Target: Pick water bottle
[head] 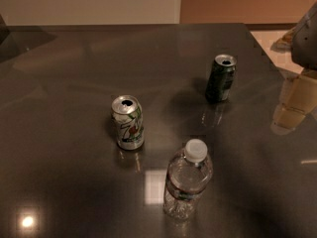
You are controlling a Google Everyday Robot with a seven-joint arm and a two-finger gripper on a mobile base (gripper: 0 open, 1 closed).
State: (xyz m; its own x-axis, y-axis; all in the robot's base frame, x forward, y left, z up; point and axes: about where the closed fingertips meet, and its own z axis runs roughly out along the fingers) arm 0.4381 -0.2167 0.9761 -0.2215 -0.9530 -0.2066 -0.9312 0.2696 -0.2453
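The water bottle (pixel 187 179) is a small clear ribbed plastic bottle with a white cap and a thin label band. It stands upright near the front of the dark glossy table (pixel 64 98). My gripper (pixel 295 102) is a pale blurred shape at the right edge of the view, above the table's right side. It hangs well away from the bottle, to the bottle's right and farther back, and touches nothing that I can see.
A silver-green 7UP can (pixel 128 122) stands upright to the left of and behind the bottle. A dark green can (pixel 221 78) stands upright farther back, to the right. The table's right edge runs diagonally near the gripper. A wall rises behind the table.
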